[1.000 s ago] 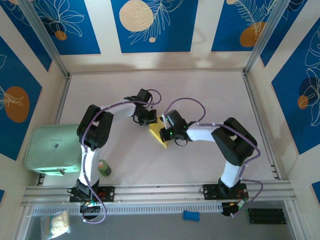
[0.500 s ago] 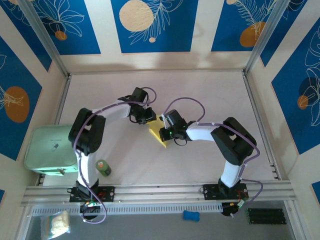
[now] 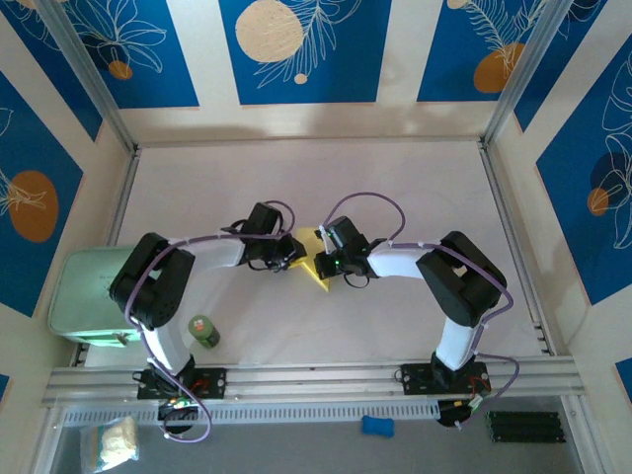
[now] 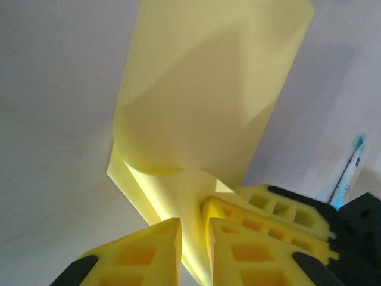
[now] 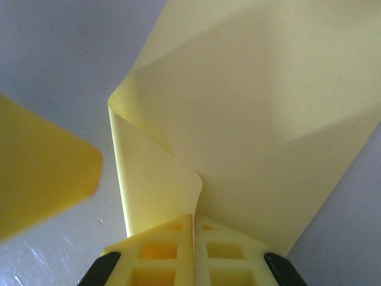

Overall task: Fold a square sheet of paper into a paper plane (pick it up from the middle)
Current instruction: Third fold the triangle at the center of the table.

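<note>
The square sheet of paper (image 3: pixel 314 263) is pale yellow, folded to a narrow pointed shape, and lies mid-table between both arms. My right gripper (image 3: pixel 326 259) is shut on it: in the right wrist view a curled flap of the paper (image 5: pixel 250 107) runs into the seam of the pressed-together jaws (image 5: pixel 193 229). My left gripper (image 3: pixel 287 255) is at the paper's left edge. Its fingers (image 4: pixel 161 238) stand a narrow gap apart over a fold of the paper (image 4: pixel 202 107), gripper midpoint (image 4: pixel 194 229). The right gripper's fingers (image 4: pixel 280 208) show just behind them.
A mint-green box (image 3: pixel 104 296) sits at the table's left edge, with a small green bottle (image 3: pixel 204 330) near the left arm's base. A thin blue-green strip shows at the right gripper. The metal rail (image 3: pixel 316 378) runs along the front.
My left arm swung nearer and its gripper came up to the paper's left edge, its jaws parting a little. The right gripper stayed shut on the paper.
</note>
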Tool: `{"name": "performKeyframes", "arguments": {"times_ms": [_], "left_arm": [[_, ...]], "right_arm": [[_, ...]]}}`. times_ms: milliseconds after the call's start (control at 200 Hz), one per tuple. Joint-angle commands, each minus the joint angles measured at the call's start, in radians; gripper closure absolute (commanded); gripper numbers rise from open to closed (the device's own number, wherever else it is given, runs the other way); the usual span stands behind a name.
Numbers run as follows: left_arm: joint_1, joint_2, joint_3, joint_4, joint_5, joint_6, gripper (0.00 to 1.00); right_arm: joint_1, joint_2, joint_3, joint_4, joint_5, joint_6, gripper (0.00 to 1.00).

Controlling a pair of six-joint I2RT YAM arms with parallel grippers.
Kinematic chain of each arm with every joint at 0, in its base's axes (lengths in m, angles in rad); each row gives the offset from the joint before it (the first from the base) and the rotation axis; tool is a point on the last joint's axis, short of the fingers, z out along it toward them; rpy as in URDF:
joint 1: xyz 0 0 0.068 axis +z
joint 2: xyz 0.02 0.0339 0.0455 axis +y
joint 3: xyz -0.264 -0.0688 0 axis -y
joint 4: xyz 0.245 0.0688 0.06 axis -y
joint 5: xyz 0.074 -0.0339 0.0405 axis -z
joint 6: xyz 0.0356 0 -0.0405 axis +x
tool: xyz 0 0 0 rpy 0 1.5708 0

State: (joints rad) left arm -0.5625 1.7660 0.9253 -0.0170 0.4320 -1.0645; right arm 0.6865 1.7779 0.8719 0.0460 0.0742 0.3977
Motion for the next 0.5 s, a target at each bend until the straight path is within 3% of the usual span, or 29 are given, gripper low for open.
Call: {"name": "performKeyframes", "arguments": {"times_ms": [0,495], "left_arm": [[-0.024,-0.033,-0.035,0.112,-0.038,-0.087,0.83],[-0.04,0.013,-0.041,0.147,-0.05,-0.09,0.88]], "right_arm": [[-0.007,0.032,-0.01,-0.04,-0.002,0.005,1.0],[-0.01,0.028,-0.012,-0.041,-0.001,0.005,1.0]]}}
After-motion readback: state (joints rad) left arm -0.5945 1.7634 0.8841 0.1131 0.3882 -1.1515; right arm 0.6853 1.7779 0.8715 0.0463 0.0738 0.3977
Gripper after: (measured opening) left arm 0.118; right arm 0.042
